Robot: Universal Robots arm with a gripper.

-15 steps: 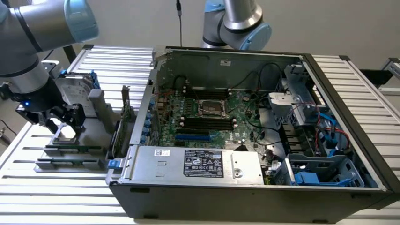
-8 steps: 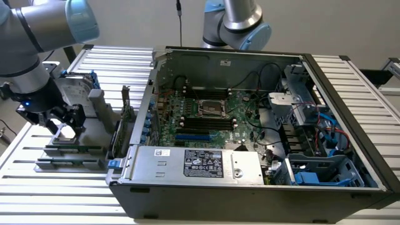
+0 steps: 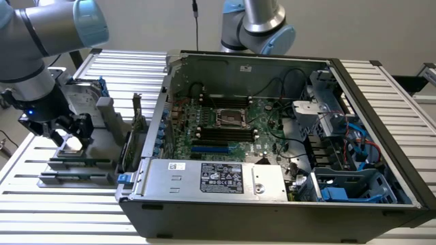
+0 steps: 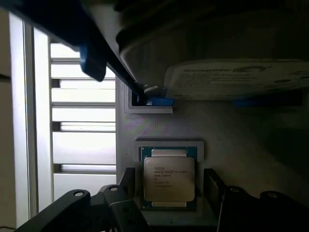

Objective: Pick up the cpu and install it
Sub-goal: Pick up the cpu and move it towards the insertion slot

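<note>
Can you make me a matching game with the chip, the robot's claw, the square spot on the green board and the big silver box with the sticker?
Things:
1. cpu
2. gripper
3. socket
4. power supply

States:
A. open, one finger on each side of the cpu
B. empty, inside the computer case
C. lying flat in a grey holder outside the case
D. silver, with a dark sticker

Pairs: 1-C, 2-A, 3-B, 4-D
</note>
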